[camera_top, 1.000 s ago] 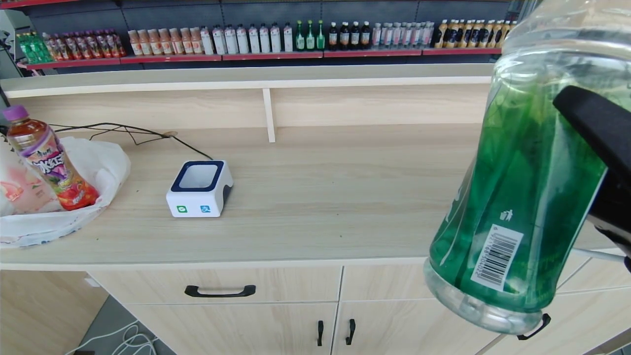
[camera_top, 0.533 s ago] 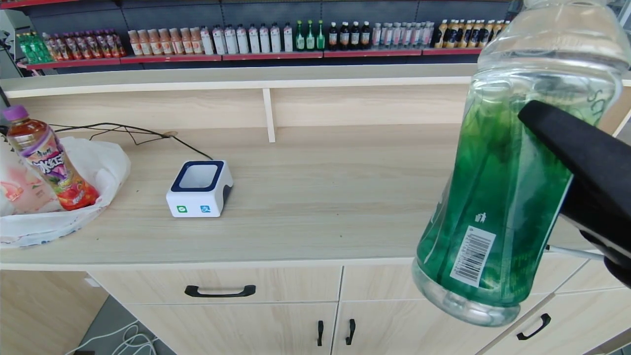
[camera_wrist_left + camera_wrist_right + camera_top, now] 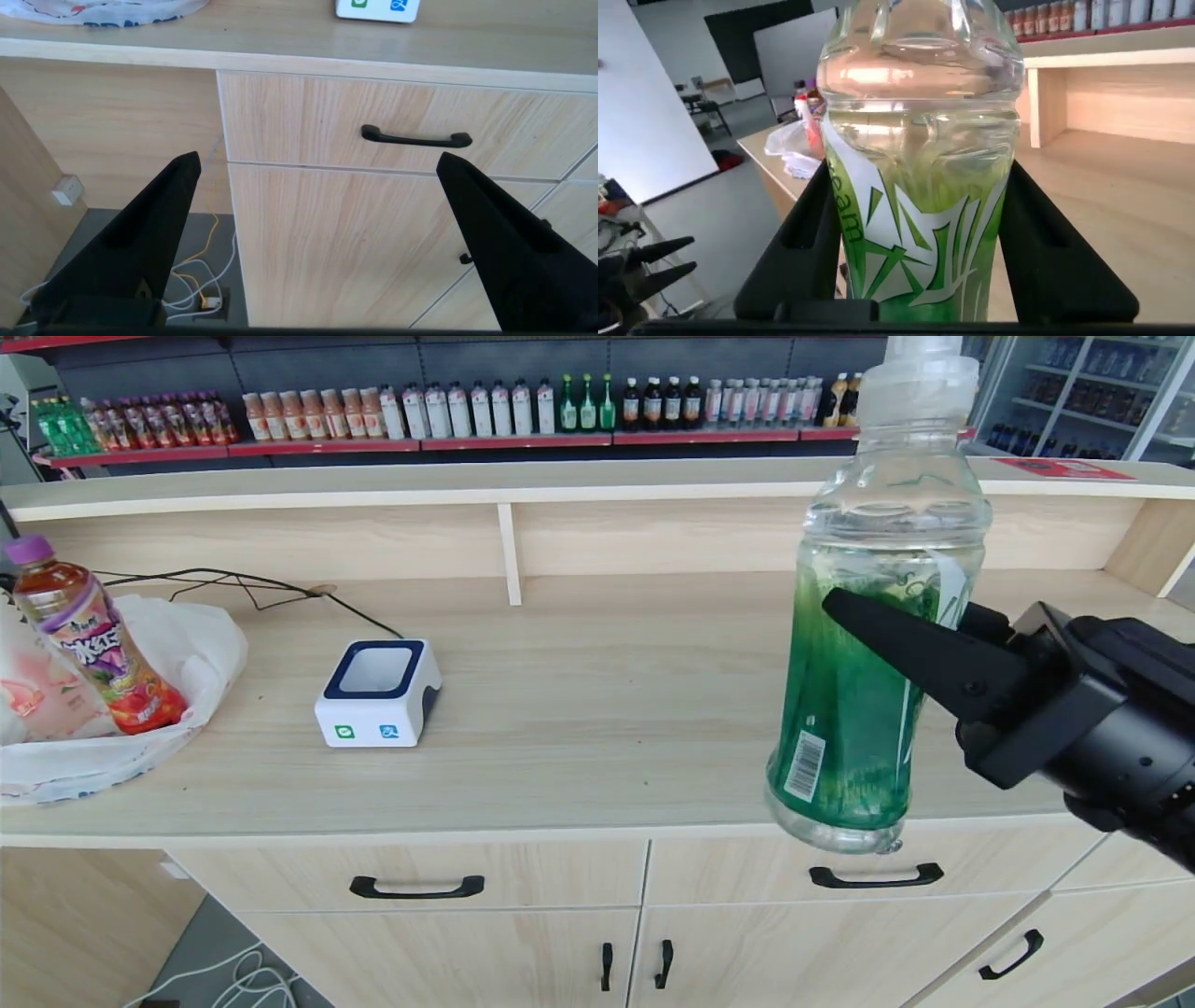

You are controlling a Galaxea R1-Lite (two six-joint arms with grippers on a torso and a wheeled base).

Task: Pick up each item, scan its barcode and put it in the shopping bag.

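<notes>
Our right gripper (image 3: pixel 882 630) grasps the green bottle (image 3: pixel 868 709), which has swung upright and away from the camera over the bench (image 3: pixel 607 709). Scanning looks next. The scanner (image 3: pixel 378 693) sits at nine o'clock, with the shopping bag (image 3: pixel 187 653) beyond it. Drink shelves (image 3: pixel 560 406) are at twelve o'clock.

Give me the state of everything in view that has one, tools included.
green bottle: upright, held in the air.
right tool: shut on green bottle.
left tool: open, empty.
shopping bag: open, on the counter.
purple-capped bottle: leaning in the shopping bag.
scanner: uncovered, window up.
</notes>
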